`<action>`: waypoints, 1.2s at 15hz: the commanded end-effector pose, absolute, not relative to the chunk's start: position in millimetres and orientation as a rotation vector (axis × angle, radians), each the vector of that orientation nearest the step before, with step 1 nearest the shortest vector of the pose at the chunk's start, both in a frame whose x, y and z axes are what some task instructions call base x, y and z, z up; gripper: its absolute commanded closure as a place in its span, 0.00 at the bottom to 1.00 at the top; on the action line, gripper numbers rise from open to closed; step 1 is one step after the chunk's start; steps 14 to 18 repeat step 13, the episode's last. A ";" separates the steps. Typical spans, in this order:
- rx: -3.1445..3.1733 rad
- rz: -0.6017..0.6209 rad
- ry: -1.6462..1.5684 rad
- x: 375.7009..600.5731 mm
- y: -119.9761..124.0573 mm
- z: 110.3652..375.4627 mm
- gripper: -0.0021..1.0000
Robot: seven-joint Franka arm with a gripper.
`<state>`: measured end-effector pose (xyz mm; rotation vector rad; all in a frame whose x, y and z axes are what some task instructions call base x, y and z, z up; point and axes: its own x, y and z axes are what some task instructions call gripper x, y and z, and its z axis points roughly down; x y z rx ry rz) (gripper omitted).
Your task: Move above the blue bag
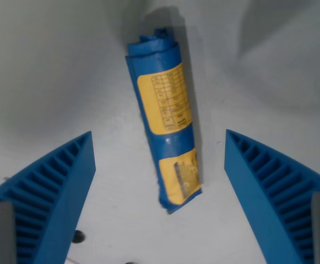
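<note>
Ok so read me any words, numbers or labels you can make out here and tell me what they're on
No text here can be read.
Upper yellow label on the rolled blue bag: a printed table, too blurred to read.
Lower yellow label: lines of small print, also too blurred.
Blue gripper fingers: no markings.

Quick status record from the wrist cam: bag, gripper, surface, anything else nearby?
bag: blue bag, rolled, yellow labels, lying lengthwise, slightly tilted
bag position: between the two fingers in the view, touching neither
gripper: gripper open, blue ribbed fingers on either side, nothing held
surface: white table, shadows at the top
other: small dark spot on the table near the finger at the wrist view's left
task state: gripper appears above the bag; height cannot be told
</note>
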<state>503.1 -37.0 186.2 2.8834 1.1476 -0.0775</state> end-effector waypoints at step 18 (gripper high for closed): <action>2.765 0.053 1.259 496.1 -48.3 170.6 0.00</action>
